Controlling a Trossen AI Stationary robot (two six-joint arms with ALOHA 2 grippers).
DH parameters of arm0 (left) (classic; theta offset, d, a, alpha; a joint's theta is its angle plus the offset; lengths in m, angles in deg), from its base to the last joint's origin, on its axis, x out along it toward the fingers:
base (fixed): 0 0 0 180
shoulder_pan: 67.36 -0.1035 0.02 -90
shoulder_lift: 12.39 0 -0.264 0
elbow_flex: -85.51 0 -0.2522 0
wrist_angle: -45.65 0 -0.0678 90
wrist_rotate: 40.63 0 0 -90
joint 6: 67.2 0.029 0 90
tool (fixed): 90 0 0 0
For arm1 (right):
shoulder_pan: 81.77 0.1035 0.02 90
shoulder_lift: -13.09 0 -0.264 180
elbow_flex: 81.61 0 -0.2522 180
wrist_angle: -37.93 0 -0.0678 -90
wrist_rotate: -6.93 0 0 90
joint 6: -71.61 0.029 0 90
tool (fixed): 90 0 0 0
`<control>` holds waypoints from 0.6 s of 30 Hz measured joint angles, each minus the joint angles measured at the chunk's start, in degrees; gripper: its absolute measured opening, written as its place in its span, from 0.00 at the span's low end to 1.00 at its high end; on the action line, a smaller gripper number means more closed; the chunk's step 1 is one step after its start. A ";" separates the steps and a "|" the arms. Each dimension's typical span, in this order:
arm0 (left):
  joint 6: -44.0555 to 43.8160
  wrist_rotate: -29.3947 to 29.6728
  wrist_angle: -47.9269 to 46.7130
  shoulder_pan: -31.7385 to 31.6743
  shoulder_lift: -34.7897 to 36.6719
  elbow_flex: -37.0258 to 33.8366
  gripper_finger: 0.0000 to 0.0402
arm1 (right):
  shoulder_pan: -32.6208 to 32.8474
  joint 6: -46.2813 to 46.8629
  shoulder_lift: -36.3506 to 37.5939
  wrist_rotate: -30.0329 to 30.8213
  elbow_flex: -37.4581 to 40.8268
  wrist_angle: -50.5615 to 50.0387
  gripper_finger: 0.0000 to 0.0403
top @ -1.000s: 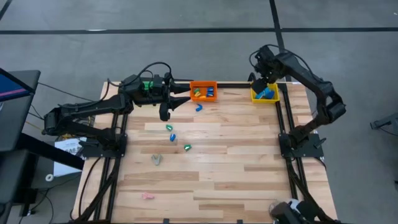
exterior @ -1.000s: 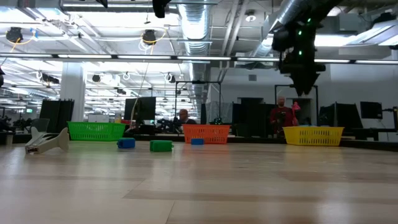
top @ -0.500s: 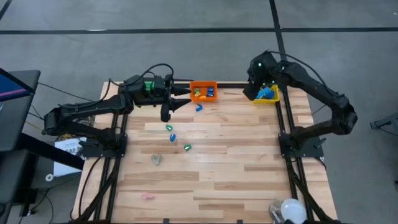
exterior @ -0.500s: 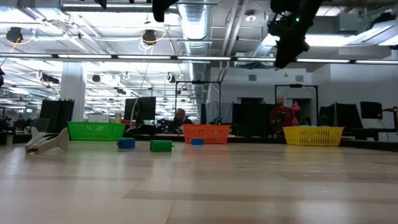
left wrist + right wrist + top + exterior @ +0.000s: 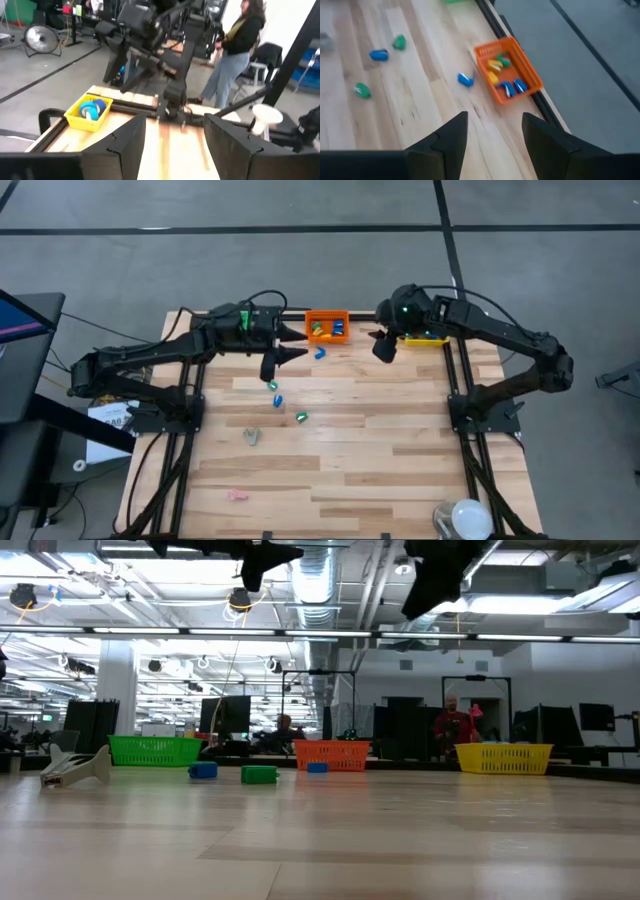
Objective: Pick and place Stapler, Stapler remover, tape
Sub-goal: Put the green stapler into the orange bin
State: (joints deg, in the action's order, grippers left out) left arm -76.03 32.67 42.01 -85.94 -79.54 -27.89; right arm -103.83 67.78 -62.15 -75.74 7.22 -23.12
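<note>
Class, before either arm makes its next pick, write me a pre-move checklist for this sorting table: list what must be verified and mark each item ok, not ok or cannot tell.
1. Right gripper open and empty: ok, nothing between its fingers.
2. Left gripper open and empty: ok.
3. Items left to pick: ok, a blue stapler lies just in front of the orange bin, three more small pieces mid-table.
4. Yellow bin holds tape: ok, blue rolls inside.
5. Arms apart: ok, a gap shows between them in the high view.
6. Which kind each mid-table piece is: cannot tell.
</note>
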 joint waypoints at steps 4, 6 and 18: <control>2.98 -0.09 -2.21 0.76 0.00 0.00 0.50 | 1.13 0.01 0.00 0.05 0.00 1.29 0.44; 3.40 -0.09 -3.66 1.20 0.00 0.00 0.53 | 1.05 0.67 0.00 0.07 0.00 1.26 0.44; 4.15 2.13 -19.51 2.90 0.03 0.00 0.69 | 1.00 1.31 0.00 0.15 0.00 1.14 0.44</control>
State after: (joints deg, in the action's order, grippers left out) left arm -71.88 34.81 22.50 -83.04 -79.52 -27.89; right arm -102.83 69.09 -62.15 -75.59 7.22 -21.98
